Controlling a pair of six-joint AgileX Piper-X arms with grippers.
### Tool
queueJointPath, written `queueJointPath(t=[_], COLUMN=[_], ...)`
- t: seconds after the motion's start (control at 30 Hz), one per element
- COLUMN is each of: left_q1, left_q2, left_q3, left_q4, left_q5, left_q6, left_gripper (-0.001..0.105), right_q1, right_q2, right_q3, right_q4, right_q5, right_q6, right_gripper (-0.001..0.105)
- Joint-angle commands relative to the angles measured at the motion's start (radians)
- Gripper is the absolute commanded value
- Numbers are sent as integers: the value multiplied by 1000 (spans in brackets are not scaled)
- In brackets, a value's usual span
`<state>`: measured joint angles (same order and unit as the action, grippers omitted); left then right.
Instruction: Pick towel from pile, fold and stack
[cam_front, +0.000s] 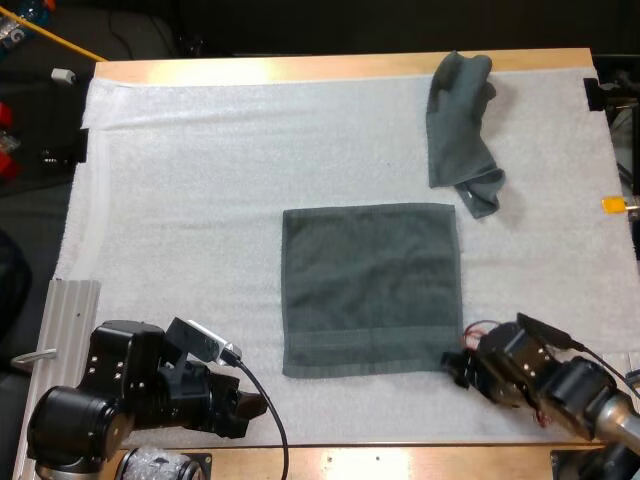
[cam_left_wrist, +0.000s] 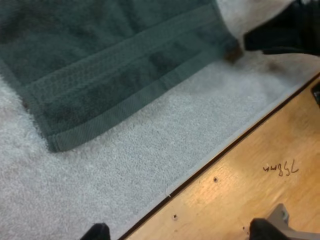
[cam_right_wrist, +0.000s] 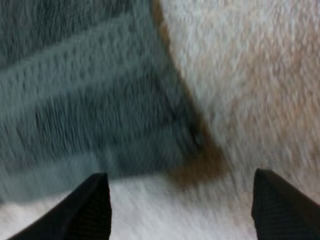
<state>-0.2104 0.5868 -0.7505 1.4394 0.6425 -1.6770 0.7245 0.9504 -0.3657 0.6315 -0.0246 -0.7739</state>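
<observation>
A dark grey-green towel (cam_front: 370, 288) lies spread flat in the middle of the white mat (cam_front: 200, 200). A second towel (cam_front: 462, 130), crumpled, lies at the mat's far right. My right gripper (cam_front: 458, 364) hovers at the flat towel's near right corner (cam_right_wrist: 185, 145), its fingers (cam_right_wrist: 90, 205) apart with nothing between them. My left gripper (cam_front: 250, 405) sits near the mat's front edge, short of the towel's near left corner (cam_left_wrist: 55, 145), fingers (cam_left_wrist: 97, 231) wide apart and empty. The other arm's gripper (cam_left_wrist: 280, 32) appears at the towel's near right hem corner.
The wooden table edge (cam_left_wrist: 250, 175) runs just beside the mat's front border. An aluminium rail (cam_front: 70, 320) lies off the mat's left side. Bare mat stretches left of and beyond the flat towel.
</observation>
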Motion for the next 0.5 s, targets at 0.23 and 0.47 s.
queueJointPath(t=[0.23, 0.47], left_q1=[-4, -4], left_q2=[-5, -5], left_q3=[-1, -1], left_q4=[8, 8], left_q5=[22, 22], left_q6=[-8, -8], left_gripper=[55, 55], right_q1=[-101, -103], right_q2=[152, 233], right_q3=[-1, -1], right_q4=[-119, -134], right_q5=[-131, -159], right_q6=[39, 41], right_gripper=[48, 46])
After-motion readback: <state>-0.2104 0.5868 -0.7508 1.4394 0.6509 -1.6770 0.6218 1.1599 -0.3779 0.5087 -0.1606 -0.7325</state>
